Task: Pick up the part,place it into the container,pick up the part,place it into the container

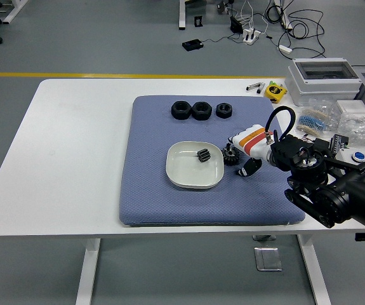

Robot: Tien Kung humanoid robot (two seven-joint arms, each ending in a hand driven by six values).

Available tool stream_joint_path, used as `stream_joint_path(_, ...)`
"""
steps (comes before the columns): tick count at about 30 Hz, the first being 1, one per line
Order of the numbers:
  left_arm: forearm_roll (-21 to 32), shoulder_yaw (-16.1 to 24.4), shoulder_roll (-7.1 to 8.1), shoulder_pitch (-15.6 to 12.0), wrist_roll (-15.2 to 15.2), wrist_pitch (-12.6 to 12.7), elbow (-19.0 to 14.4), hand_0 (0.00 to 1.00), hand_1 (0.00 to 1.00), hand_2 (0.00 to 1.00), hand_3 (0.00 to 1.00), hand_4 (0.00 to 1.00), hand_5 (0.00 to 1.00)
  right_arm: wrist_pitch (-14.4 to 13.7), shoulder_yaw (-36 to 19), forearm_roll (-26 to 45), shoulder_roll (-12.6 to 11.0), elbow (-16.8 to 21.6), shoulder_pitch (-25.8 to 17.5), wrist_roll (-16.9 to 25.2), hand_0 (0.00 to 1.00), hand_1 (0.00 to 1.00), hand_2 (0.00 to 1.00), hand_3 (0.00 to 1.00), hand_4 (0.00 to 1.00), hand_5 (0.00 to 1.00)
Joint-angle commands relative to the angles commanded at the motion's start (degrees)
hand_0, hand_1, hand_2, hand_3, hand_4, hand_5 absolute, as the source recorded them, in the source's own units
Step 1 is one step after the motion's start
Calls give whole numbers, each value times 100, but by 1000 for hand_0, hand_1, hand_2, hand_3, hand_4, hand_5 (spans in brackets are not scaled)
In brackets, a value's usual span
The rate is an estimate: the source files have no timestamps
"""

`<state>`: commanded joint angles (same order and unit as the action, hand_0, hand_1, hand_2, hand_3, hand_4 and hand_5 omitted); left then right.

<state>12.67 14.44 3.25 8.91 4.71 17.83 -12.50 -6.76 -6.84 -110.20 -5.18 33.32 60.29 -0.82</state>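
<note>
- Currently at the second pick: right hand (240,157) positioned against the small dark gear (230,154) on the blue mat (150,190), just right of the white dish (177,173).
- Fingers open above and to the right of the gear, thumb lower and apart; no grip yet, gear appearing to rest on the mat.
- First part, a black gear (202,155), already lying inside the white dish, toward its upper right.
- Next move, as a judgement: close on the gear, lift clear of the mat, carry a short way left over the dish rim, release beside the first gear without striking it.
- Risk: gear close to the dish rim, so a low carry may nudge the dish.
- Left hand not in view.
- Three black nuts (200,110) set in a row near the far edge of the mat, untouched.
- Mat laid on a white desk (74,146); grey box (323,79), yellow tape measure (275,91) and loose small parts at the desk's right end.
- Beyond the desk: grey floor (93,38) with a yellow line, cables and a power strip.
</note>
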Motion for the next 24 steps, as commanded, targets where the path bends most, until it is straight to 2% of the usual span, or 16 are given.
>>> stream_joint_path(5,25,-28,5,32,-11,-4,0,528,586,725,627,628,600,7,1,-47,19,53,34,5,531,632,719,795,891,301)
stream_joint_path(6,23,-29,6,38,-11,-4,1,529,585,726,628,627,600,7,-19,-43,23,58,26,4,490,613,701,713,861,303)
stream_joint_path(11,65,-52,-3,48,-26,-7,4,529,585,726,628,627,600,-5,-44,-2,4,76,-47,27,490,613,701,713,861,303)
stream_joint_path(12,70,-54,-4,50,-28,-7,5,531,585,726,626,627,599,-6,-38,6,-1,75,-54,34,417,522,577,611,781,289)
stream_joint_path(17,70,-42,-5,48,-29,-15,9,531,585,726,626,627,599,-20,-49,186,-29,89,-87,161,417,522,577,611,781,289)
stream_joint_path(18,67,-39,-5,47,-27,-15,10,529,586,726,626,628,600,-30,-48,204,-28,94,-91,178,385,487,532,569,747,297)
stream_joint_path(23,46,-28,-3,46,-19,-18,11,529,586,726,626,628,600,-149,-32,284,-18,89,-107,254,385,487,532,569,747,297)
stream_joint_path(24,52,-34,-2,48,-22,-18,10,528,586,726,627,626,598,-175,-26,308,-17,72,-112,261,341,462,511,548,727,305)
